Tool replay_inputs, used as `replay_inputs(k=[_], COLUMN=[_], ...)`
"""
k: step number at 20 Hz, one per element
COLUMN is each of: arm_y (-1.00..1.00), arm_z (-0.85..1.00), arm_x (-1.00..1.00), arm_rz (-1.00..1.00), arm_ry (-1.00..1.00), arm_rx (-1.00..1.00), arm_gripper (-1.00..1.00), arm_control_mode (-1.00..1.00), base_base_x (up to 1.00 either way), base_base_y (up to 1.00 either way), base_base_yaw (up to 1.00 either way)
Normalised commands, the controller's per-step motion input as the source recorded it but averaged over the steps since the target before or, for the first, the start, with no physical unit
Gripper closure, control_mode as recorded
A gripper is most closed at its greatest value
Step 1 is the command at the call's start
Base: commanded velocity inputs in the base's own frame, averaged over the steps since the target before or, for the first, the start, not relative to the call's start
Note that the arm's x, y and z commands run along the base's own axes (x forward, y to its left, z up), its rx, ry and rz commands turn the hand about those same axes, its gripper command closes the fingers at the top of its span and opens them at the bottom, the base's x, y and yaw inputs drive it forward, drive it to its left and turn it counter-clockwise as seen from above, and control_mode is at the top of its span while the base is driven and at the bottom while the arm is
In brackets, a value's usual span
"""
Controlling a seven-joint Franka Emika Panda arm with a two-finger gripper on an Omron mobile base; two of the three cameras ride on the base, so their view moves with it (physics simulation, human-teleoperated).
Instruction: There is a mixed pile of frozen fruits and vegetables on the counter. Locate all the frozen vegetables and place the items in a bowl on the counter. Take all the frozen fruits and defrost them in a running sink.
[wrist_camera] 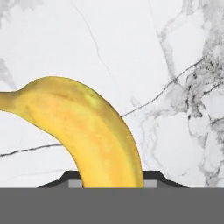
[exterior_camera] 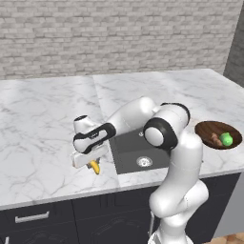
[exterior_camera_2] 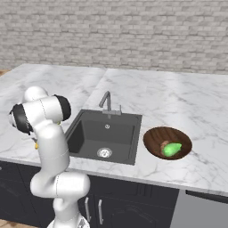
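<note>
Gripper [exterior_camera: 94, 164]: clamped on the banana [wrist_camera: 87, 131], low over the counter [exterior_camera: 43, 124] just left of the sink [exterior_camera: 138, 155].
Banana: yellow, curved, between the dark finger tips, marble close behind it.
Bowl [exterior_camera_2: 156, 138]: right of the sink, holding the bright green piece [exterior_camera_2: 171, 149] and the brown lump [exterior_camera_2: 164, 144], touching.
In the way: the faucet [exterior_camera_2: 107, 102] stands at the sink's back edge; the arm's elbow hangs above the basin.

Grey brick wall [exterior_camera: 119, 33] runs along the back, dark cabinet fronts [exterior_camera: 52, 221] below, one silver drawer handle [exterior_camera: 31, 218] showing.
</note>
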Motion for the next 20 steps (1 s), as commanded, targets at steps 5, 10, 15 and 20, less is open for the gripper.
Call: replay_inputs(k=[5, 10, 15, 20], arm_y=[-0.06, -0.14, -0.34, -0.43], arm_z=[0.30, 0.30, 0.21, 0.21], arm_x=[-0.06, -0.07, -0.04, -0.10], arm_rz=[-0.01, 0.00, 0.00, 0.00], arm_ry=[-0.05, -0.03, 0.00, 0.00], arm_rx=[0.01, 0.01, 0.01, 0.05], arm_gripper=[1.00, 1.00, 1.00, 1.00], arm_control_mode=[-1.00, -1.00, -1.00, -1.00], base_base_x=[0.00, 0.00, 0.00, 0.00], base_base_y=[0.00, 0.00, 0.00, 0.00], base_base_yaw=[0.00, 0.00, 0.00, 0.00])
